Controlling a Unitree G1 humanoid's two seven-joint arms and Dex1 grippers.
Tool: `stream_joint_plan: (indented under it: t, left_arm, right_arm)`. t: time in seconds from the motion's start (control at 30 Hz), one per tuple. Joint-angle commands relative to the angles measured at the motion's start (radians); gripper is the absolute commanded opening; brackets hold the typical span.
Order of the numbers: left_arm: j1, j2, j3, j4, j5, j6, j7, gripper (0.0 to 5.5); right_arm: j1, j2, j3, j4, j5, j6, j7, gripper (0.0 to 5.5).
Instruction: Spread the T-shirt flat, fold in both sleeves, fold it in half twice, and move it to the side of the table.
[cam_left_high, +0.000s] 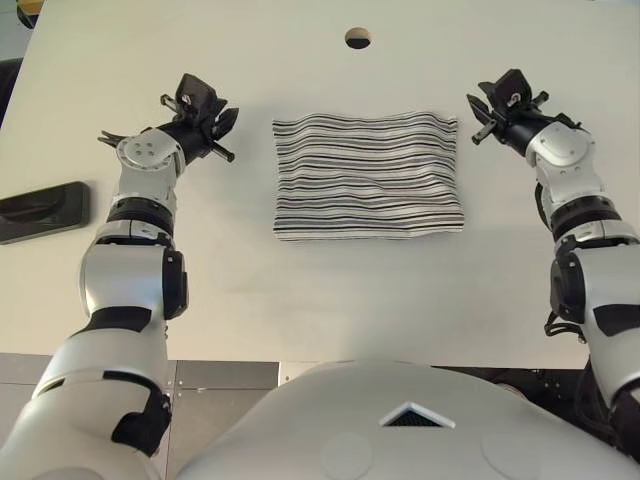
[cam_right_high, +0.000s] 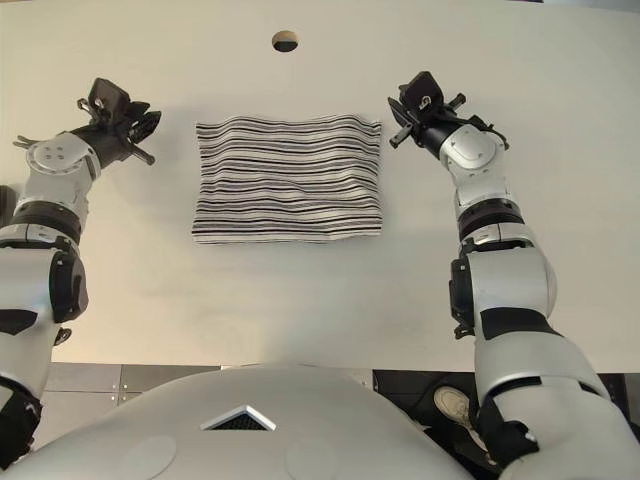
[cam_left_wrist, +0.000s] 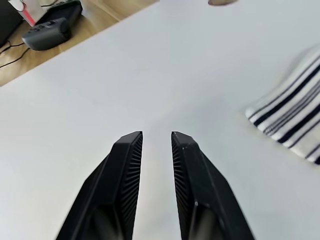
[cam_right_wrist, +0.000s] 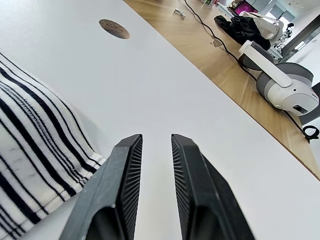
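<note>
1. Head views: a black-and-white striped fabric T-shirt (cam_left_high: 368, 175), folded to a rectangle, lies mid-width on the white table (cam_left_high: 300, 300), nearer its far edge; the left gripper (cam_left_high: 203, 103) and right gripper (cam_left_high: 497, 100) hover on either side, clear of it
2. Left wrist view: black ribbed fingers (cam_left_wrist: 127, 165) stand narrowly apart, holding nothing, near a shirt corner
3. Right wrist view: same narrow gap, empty, just beside the shirt's edge

The gripper (cam_right_wrist: 156, 137) is seen over the white table (cam_right_wrist: 215, 155), its two black ribbed fingers (cam_right_wrist: 125, 185) kept a little apart with nothing held between them. A folded, striped T-shirt (cam_right_wrist: 30, 145) is laid just beside one finger. Farther off, a round hole (cam_right_wrist: 114, 28) is cut into the tabletop. Past the table edge, a wood desk (cam_right_wrist: 165, 20) is littered with cables (cam_right_wrist: 200, 25), a white-grey machine (cam_right_wrist: 285, 87) and some dark stuff.
</note>
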Motion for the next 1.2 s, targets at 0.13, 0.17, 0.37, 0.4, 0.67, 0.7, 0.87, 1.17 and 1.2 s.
stream_joint_plan:
  t: [0.13, 0.17, 0.37, 0.4, 0.67, 0.7, 0.87, 1.17, 1.2]
  left_arm:
    - [0.18, 0.008, -0.036, -0.42, -0.146, -0.371, -0.507, 1.06]
    - [0.203, 0.051, -0.09, -0.439, -0.028, -0.455, -0.461, 1.06]
    - [0.211, 0.243, -0.352, -0.51, 0.657, -0.615, -0.133, 1.06]
    - [0.198, 0.25, -0.383, -0.517, 0.725, -0.614, -0.088, 1.06]
    - [-0.08, 0.203, -0.824, -0.39, 1.322, -0.496, 0.283, 1.06]
    - [-0.131, 0.189, -0.885, -0.348, 1.391, -0.472, 0.354, 1.06]
    - [-0.375, 0.065, -1.147, -0.161, 1.637, -0.353, 0.775, 1.06]
    - [-0.455, -0.186, -1.387, 0.013, 1.776, -0.207, 1.234, 1.06]
    - [-0.45, -0.194, -1.4, 0.025, 1.773, -0.193, 1.254, 1.06]
  right_arm:
    - [0.067, -0.067, 0.145, -0.163, -0.121, -0.338, 0.149, 1.06]
    - [0.07, -0.08, 0.167, -0.174, -0.142, -0.352, 0.169, 1.06]
    - [0.074, -0.099, 0.272, -0.184, -0.232, -0.357, 0.268, 1.06]
    - [0.074, -0.1, 0.284, -0.183, -0.24, -0.353, 0.282, 1.06]
    - [0.137, -0.2, 0.401, -0.447, -0.152, -0.162, 0.767, 1.06]
    - [0.166, -0.226, 0.411, -0.546, -0.105, -0.091, 0.854, 1.06]
    - [0.283, -0.274, 0.453, -1.03, 0.097, 0.241, 1.057, 1.06]
    - [0.326, -0.207, 0.419, -1.14, 0.135, 0.34, 0.969, 1.06]
    - [0.327, -0.203, 0.414, -1.138, 0.139, 0.341, 0.961, 1.06]
